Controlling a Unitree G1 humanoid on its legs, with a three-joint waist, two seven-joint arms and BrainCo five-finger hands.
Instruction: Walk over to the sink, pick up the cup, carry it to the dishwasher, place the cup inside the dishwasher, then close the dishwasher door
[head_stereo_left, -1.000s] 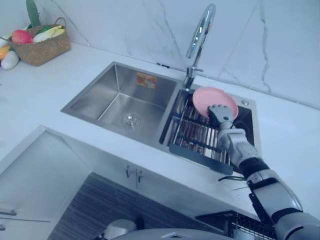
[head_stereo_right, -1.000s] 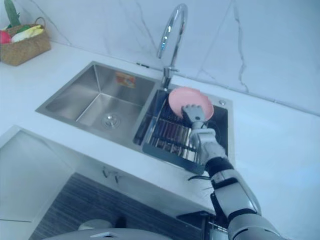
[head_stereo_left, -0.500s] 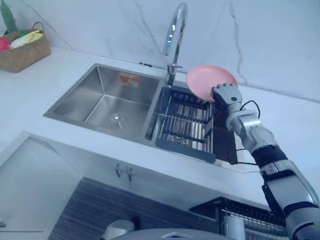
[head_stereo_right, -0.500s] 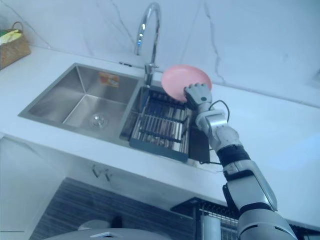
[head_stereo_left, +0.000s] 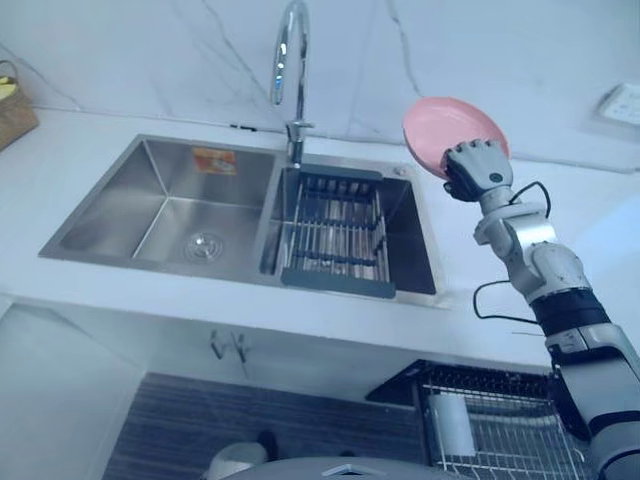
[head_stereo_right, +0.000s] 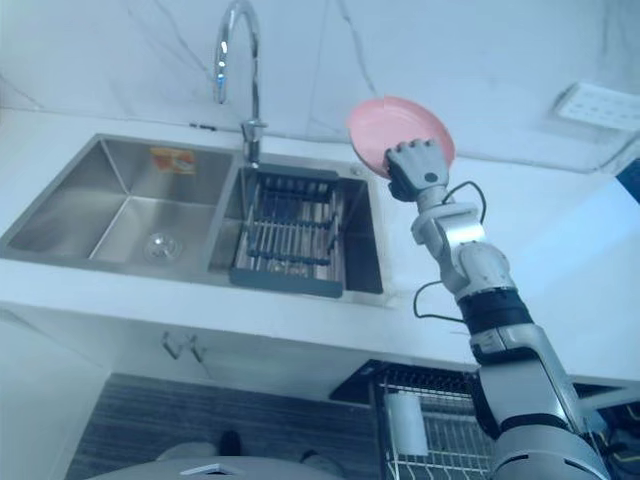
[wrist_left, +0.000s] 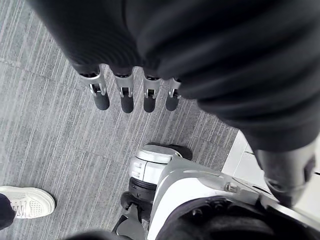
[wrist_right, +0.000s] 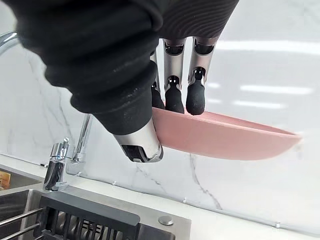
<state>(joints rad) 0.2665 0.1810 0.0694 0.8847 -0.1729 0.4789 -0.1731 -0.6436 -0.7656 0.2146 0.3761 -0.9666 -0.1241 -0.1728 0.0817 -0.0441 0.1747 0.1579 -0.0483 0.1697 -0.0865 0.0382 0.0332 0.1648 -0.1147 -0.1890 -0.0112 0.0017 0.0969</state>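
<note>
– Sink (head_stereo_left: 105, 205) contents?
– Two basins (head_stereo_left: 185, 225); the right one holds one rack (head_stereo_left: 335, 235). One tap (head_stereo_left: 288, 60) stands behind it.
– What's held?
– One pink plate (head_stereo_left: 440, 125), raised past the sink's right end, tilted, standing up from the right hand (head_stereo_left: 478, 170). Fingers (wrist_right: 195, 100) over the rim, thumb (wrist_right: 142, 142) under, pinching it.
– And the left hand (wrist_left: 126, 95)?
– Fingers straight, slightly apart, over the floor (wrist_left: 50, 125).
</note>
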